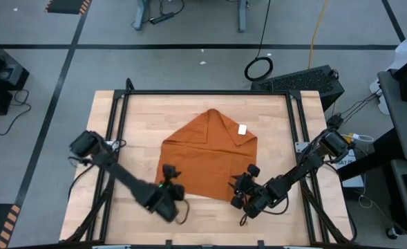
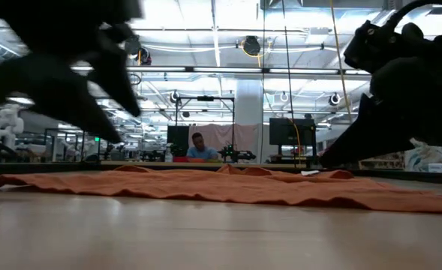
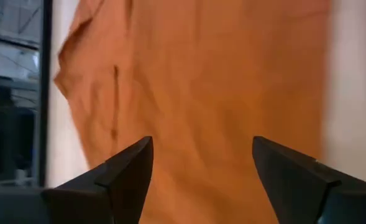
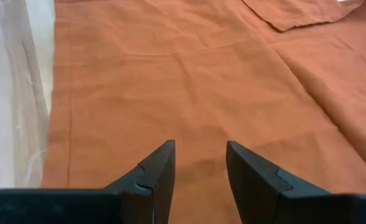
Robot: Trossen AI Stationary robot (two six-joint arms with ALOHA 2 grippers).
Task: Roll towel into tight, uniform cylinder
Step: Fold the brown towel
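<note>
A: Where is the towel at this moment?

B: It lies flat in the middle of the wooden tabletop. Its far part is folded in, so it makes a point toward the far edge, and the near edge is straight. A small white tag sits on the folded part, on the right side.

A: And the 2 arms?

B: Both are low at the near edge of the towel. The left pincer is at the near left corner of the cloth. In the left wrist view its 2 fingers stand wide apart, with only orange fabric showing between them, and they hold nothing.

A: The right one?

B: The right pincer is at the near right corner, where the cloth ends. In the right wrist view its fingers have a narrower gap than the left ones, but they are also apart, and no cloth is caught between them. I cannot tell if the tips touch the fabric.

A: Is the towel rolled somewhere?

B: No. In the low view it is a thin, flat layer on the tabletop, with small wrinkles along the far and near sides.

A: Anything behind the tabletop?

B: In the low view a person sits far back in the room, near some dark screens.
</note>
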